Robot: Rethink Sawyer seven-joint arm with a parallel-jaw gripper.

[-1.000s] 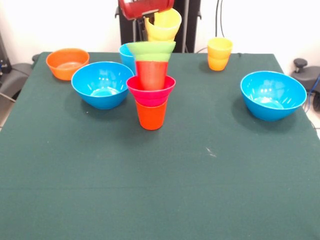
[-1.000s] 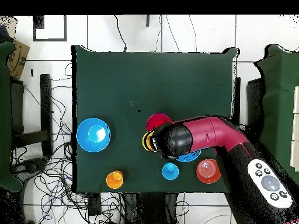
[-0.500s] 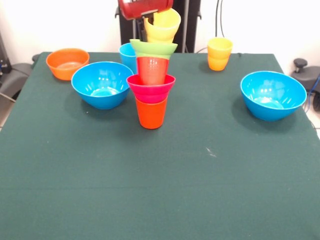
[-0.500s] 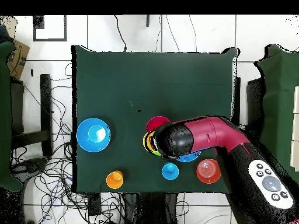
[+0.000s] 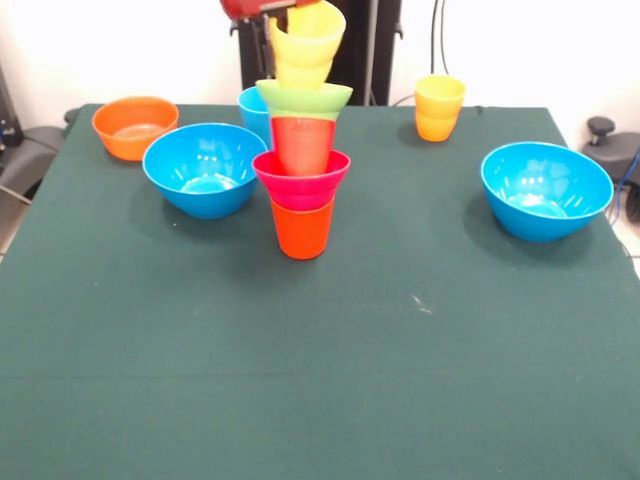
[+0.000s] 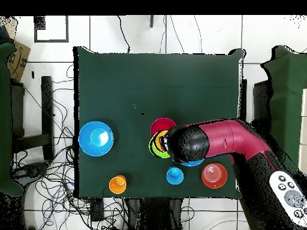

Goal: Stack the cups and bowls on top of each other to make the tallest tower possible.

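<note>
The tower (image 5: 303, 170) stands mid-table: an orange cup (image 5: 302, 229) at the base, a pink-red bowl (image 5: 302, 179), a red cup (image 5: 303, 146) and a lime-green bowl (image 5: 304, 97) on top. A pale yellow cup (image 5: 306, 45) hangs tilted, with its base at the green bowl's mouth. My gripper (image 5: 286, 18) comes down from the top edge and is shut on that cup's rim. From overhead, the arm's head (image 6: 186, 142) covers most of the tower; only the pink bowl (image 6: 162, 126) and the green and yellow rims peek out.
One big blue bowl (image 5: 205, 168) sits just left of the tower and another (image 5: 546, 190) at the right. An orange bowl (image 5: 135, 126) is at the far left, a light blue cup (image 5: 252, 110) behind the tower and a yellow-orange cup (image 5: 439, 107) at the back.
The gripper carried the pale yellow cup left and slightly up, from beside the tower's top to directly over the green bowl. The green bowl now tips slightly to the right.
</note>
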